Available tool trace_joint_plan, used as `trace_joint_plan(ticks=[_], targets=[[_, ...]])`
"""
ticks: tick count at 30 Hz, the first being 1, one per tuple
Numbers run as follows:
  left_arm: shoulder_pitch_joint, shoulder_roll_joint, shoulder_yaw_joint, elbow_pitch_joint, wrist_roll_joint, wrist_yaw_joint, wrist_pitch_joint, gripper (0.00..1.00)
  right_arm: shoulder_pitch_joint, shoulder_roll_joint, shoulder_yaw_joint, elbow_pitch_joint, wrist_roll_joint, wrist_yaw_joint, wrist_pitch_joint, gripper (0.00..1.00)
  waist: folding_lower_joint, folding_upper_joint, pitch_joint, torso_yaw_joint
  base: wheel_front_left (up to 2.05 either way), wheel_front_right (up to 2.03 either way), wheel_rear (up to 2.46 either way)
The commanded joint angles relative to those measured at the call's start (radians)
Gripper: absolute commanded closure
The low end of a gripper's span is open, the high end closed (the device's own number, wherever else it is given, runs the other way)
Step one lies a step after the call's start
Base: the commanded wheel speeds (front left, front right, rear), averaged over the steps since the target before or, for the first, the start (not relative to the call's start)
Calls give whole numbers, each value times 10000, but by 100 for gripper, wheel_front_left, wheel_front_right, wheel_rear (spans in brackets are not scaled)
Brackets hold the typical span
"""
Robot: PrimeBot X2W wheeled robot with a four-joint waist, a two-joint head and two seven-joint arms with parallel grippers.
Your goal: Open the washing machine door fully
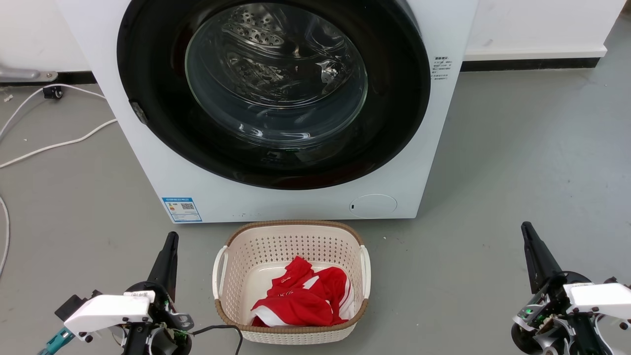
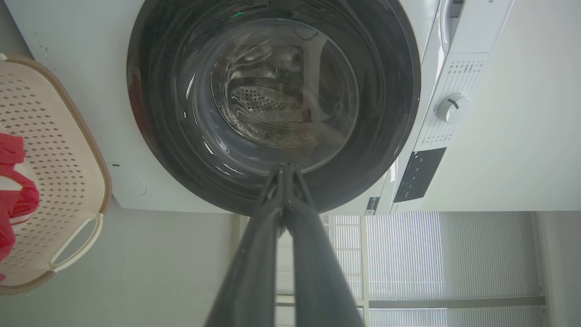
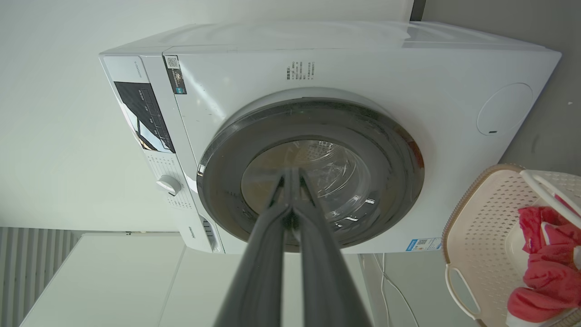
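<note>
we see the door [image 1: 276, 88] shut flat against the machine [image 1: 148, 167], its black rim seated all round. no part of the opening is done yet.

our left gripper [image 1: 171, 241] sits low at our left and the right gripper [image 1: 526, 231] low at our right. both are well apart from the door. each has its two fingers pressed together at the tips and grips nothing, and the wrist views show the same. we judge they rest wide like this so the front of the machine is unblocked.

a small grey tab [image 1: 138, 112] sits on the left edge of the rim. we take it for the catch, so the door likely swings on its right side, though no hinge shows. that would make the left gripper the nearer one for the pull.

a basket [image 1: 296, 225] holding a red cloth [image 1: 305, 296] stands just in front of the machine, between the grippers and below the door's lowest edge. we judge the door would swing above it, but an arm reaching in low could clip its rim. white cables [image 1: 59, 144] lie on the floor [image 1: 517, 158] near the machine's left corner, so the base has little room there. the floor on the right gives the room for a full swing.
</note>
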State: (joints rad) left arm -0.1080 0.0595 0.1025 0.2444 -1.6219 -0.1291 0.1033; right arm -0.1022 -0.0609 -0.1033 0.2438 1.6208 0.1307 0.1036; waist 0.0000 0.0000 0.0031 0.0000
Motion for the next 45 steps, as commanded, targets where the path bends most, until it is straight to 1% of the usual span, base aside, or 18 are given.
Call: trace_joint_plan(ticks=[1, 12, 13, 20, 24, 31, 32, 33, 36, 37, 38, 41, 42, 45], targets=[[23, -9, 24, -13, 52, -29, 36, 100, -109, 30, -12, 17, -30, 0, 50, 100, 0, 0, 0, 0, 0, 0, 0], [20, -18, 42, -11, 71, -29, 56, 100, -112, 41, -30, 18, -45, 0, 52, 100, 0, 0, 0, 0, 0, 0, 0], [9, -21, 9, 34, 7, 2, 2, 0, 19, 16, -13, 25, -14, 0, 24, 0, 0, 0, 0, 0, 0, 0, 0], [-49, -34, -312, -42, 192, 2, -331, 0, 139, 24, 166, -178, -109, 0, -305, 0, 0, 0, 15, -3, 0, 0, 0], [-92, -36, -367, -234, 527, 0, -523, 0, 192, 28, 144, -343, -482, 0, -499, 0, 0, 0, 32, 1, 0, 0, 0], [-144, -41, -476, -697, 1742, -2, -837, 0, 235, 35, 114, -763, -1996, 0, -817, 0, 0, 0, 56, -1, 0, 0, 0], [-144, -41, -476, -697, 1742, -2, -837, 0, 235, 35, 114, -763, -1996, 0, -817, 0, 0, 0, 56, -1, 0, 0, 0], [-161, -42, -559, -817, 2255, -3, -922, 0, 258, 37, 153, -904, -2532, 0, -901, 0, 0, 0, 57, -5, 0, 0, 0], [-155, -43, -639, -978, 2964, -4, -1045, 0, 290, 40, 225, -1074, -3296, 0, -1028, 0, 0, 0, 63, -18, 0, 0, 0], [-155, -43, -639, -978, 2964, -4, -1045, 0, 290, 40, 225, -1074, -3296, 0, -1028, 0, 0, 0, 63, -18, 0, 0, 0], [-149, -44, -688, -1059, 3424, -5, -1125, 0, 310, 42, 274, -1181, -3828, 0, -1106, 0, 0, 0, 69, -23, 0, 0, 0], [-133, -46, -717, -1165, 4064, -6, -1243, 0, 345, 45, 367, -1296, -4659, 0, -1226, 0, 0, 0, 79, -28, 0, 0, 0], [-133, -46, -717, -1165, 4064, -6, -1243, 0, 345, 45, 367, -1296, -4659, 0, -1226, 0, 0, 0, 79, -28, 0, 0, 0], [-122, -48, -752, -1235, 4691, -7, -1358, 0, 381, 48, 457, -1365, -5482, 0, -1343, 0, 0, 0, 93, -29, 0, 0, 0]])
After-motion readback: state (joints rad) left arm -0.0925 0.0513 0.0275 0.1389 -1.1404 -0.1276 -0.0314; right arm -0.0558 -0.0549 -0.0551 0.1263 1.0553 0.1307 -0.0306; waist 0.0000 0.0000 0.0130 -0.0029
